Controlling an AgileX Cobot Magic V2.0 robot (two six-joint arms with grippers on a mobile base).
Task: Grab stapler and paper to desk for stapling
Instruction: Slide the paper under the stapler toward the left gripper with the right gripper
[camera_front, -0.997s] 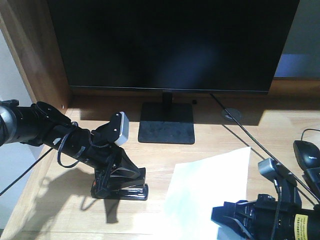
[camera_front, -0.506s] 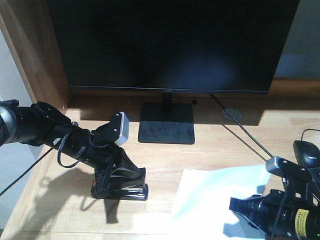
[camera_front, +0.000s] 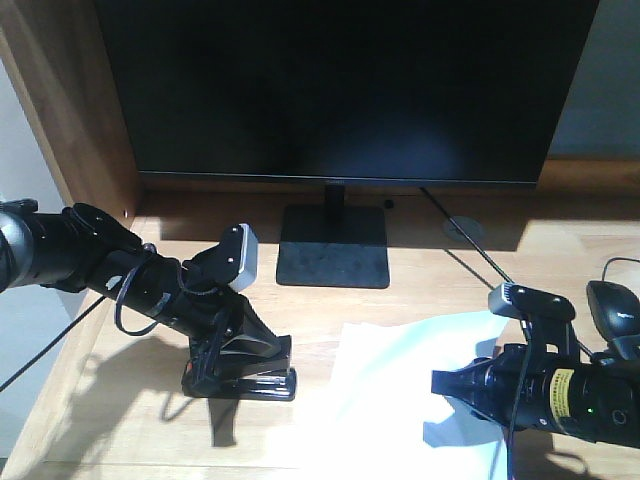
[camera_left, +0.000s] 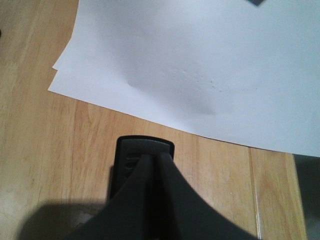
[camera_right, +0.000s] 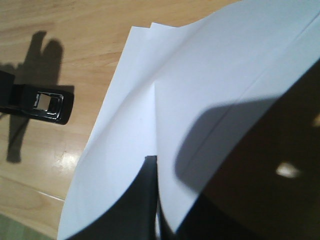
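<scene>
1. Left hand (camera_left: 151, 160): fingers together with only a thin seam between them, tips down on top of the stapler (camera_left: 131, 147). Nothing is pinched.
2. The stapler lies flat on the desk (camera_front: 420, 290), lower left of the front view, in bright light. Its front end pokes out past the fingertips.
3. Right hand (camera_front: 450, 385), lower right of the front view: clamped on the paper (camera_front: 390, 380) at its right edge. In the right wrist view a dark finger (camera_right: 147, 200) is under the sheet.
4. The paper is centre-bottom in the front view. Its left part lies on the desk and the gripped side is lifted and curved. Two offset corners show in both wrist views.
5. The paper's near edge is just beside the stapler's front end, with a strip of bare wood between them.
6. Black monitor (camera_front: 340, 90) fills the top of the front view, its stand (camera_front: 333, 250) on the desk behind the stapler.
7. A cable (camera_front: 480, 255) runs diagonally toward the lower right, and a black mouse (camera_front: 612, 305) sits at the right edge.
</scene>
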